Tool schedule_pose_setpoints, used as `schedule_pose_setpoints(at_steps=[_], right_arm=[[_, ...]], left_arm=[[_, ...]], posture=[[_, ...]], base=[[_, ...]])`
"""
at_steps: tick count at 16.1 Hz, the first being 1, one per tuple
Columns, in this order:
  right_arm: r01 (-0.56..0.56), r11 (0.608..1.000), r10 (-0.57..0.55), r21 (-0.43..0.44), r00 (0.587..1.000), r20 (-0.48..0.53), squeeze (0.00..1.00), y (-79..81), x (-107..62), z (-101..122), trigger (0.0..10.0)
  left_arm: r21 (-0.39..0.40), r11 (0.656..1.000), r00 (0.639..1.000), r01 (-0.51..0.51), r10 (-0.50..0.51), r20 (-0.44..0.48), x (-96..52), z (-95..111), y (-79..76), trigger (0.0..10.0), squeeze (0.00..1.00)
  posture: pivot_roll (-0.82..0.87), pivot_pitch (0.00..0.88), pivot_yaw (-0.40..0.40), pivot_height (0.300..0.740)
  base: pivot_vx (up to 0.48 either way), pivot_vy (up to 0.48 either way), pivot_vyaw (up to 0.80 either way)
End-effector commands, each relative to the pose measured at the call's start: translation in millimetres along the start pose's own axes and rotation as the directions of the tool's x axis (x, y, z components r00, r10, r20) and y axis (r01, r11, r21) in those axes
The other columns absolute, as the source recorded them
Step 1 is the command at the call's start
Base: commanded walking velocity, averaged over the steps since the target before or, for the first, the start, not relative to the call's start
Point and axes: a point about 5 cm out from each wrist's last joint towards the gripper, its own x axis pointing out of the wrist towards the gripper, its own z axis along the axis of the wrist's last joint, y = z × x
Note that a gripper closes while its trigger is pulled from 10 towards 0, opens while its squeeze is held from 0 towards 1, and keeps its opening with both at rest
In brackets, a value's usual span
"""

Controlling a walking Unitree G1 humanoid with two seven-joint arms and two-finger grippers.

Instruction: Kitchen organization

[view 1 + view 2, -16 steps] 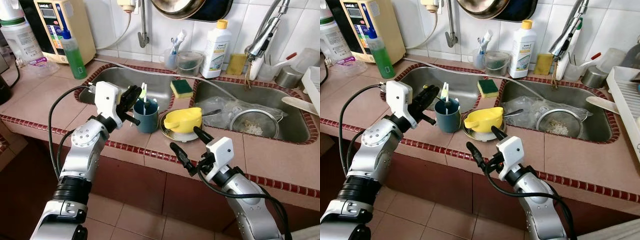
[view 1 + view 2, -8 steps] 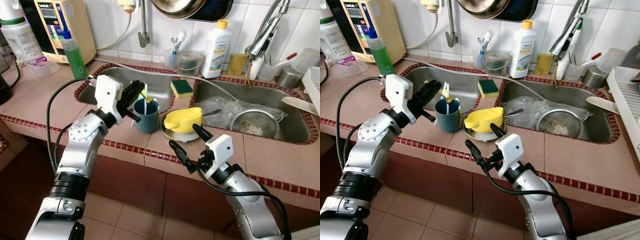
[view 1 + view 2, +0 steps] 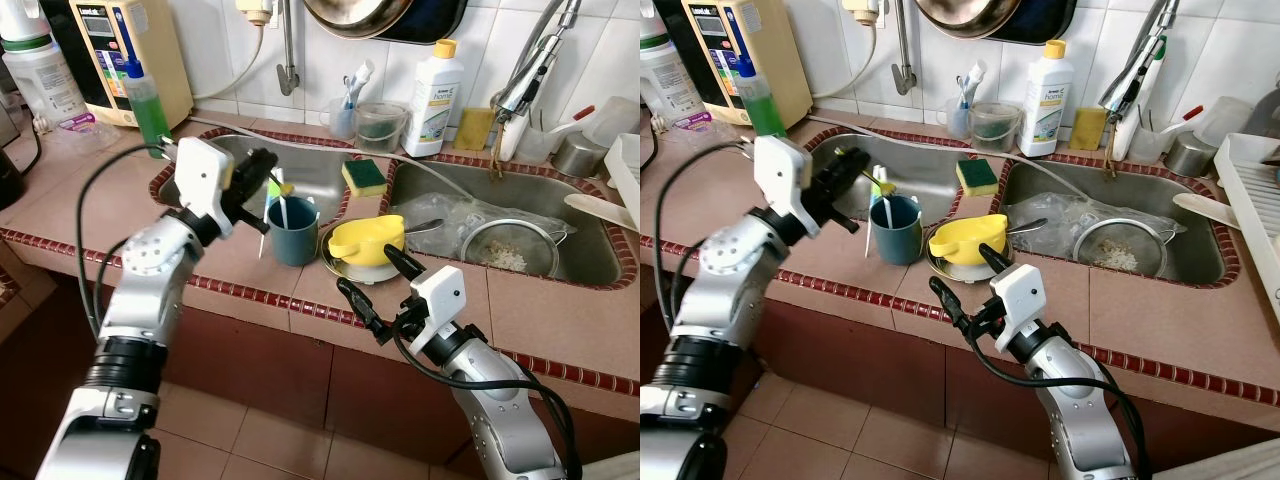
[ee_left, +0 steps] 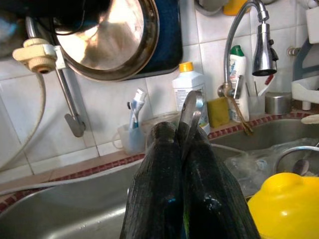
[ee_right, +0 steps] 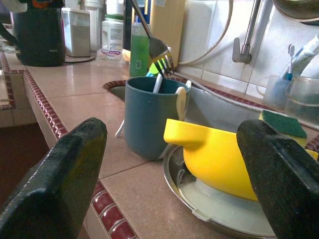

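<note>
Fork [image 5: 158,50], clenched in the left gripper [image 3: 262,180], hangs above the cup [image 3: 292,230]; right gripper [image 3: 368,283] gapes at five o'clock; dishes remain unsorted.

A pink-tiled kitchen counter [image 3: 90,205] edged in dark red trim [image 3: 250,292] carries everything, with two steel sink basins [image 3: 310,170] sunk into its far half. On the near strip between the basins stand a dark blue plastic cup [image 3: 293,232] and, just to its right, a round metal plate [image 3: 345,266] bearing a yellow plastic bowl [image 3: 366,240]. Far left, a green soap bottle [image 3: 148,105] and a cream water purifier [image 3: 125,55] stand by the wall. A white detergent bottle [image 3: 433,95] stands behind the basins.
</note>
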Motion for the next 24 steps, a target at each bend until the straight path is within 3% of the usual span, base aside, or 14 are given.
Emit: schedule_pose_setpoints(at_steps=[1,11,18,24], right_arm=[[-0.018,1.0,0.018,0.002,1.0,0.011,0.0,0.6,3.3,2.5,10.0],[0.004,1.0,-0.004,0.013,0.999,0.034,0.0,-3.0,4.1,6.3,10.0],[0.212,0.973,-0.224,0.086,0.958,0.178,0.0,-38.3,6.8,34.3,10.0],[0.242,0.965,-0.259,0.104,0.943,0.209,0.0,-43.8,8.8,42.2,10.0]], left_arm=[[0.036,0.999,0.999,0.007,-0.008,0.033,1.8,11.4,4.4,10.0,0.0],[-0.01,1.0,0.996,-0.01,0.011,0.092,2.7,28.0,11.7,10.0,0.0],[-0.062,0.99,0.988,-0.13,0.134,0.073,-6.3,19.2,29.1,10.0,0.0],[-0.041,0.975,0.975,-0.216,0.218,0.035,-18.2,12.9,47.4,10.0,0.0]], posture=[[-0.12,0.0,0.038,0.74],[-0.12,0.0,0.045,0.74],[-0.12,0.006,0.052,0.74],[-0.11,0.013,0.057,0.74]], base=[[0.0,0.0,0.0],[0.0,0.0,0.0],[0.0,0.0,0.0],[0.0,0.0,0.0]])
